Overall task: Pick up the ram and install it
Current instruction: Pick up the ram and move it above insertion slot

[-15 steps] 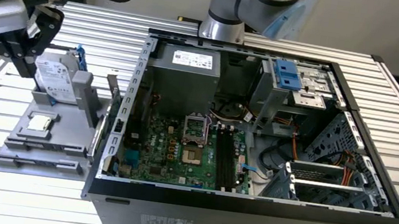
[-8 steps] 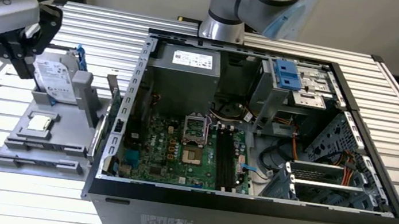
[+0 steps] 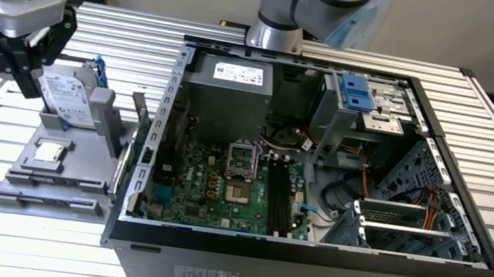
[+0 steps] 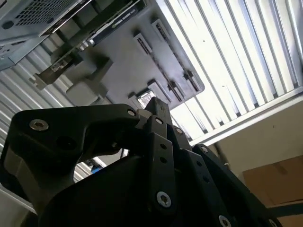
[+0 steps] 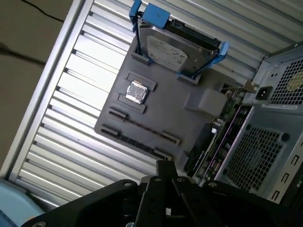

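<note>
Above the grey parts tray (image 5: pixel 165 113), end effector (image 5: pixel 164 164) clenched on nothing, near blue-framed hard drive (image 5: pixel 177 49)

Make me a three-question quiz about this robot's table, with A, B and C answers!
1. Where is the hard drive?
A) on the floor
B) on the grey tray
C) on a chair

2. What colour is the frame round the hard drive?
A) red
B) blue
C) yellow

3. How is the computer case?
A) open
B) shut
C) wrapped in paper

Answers:
1 B, because it stands on the grey tray beside the computer case.
2 B, because the frame is plainly blue in the first wrist view.
3 A, because the top side is off and the green circuit board shows inside.
</note>
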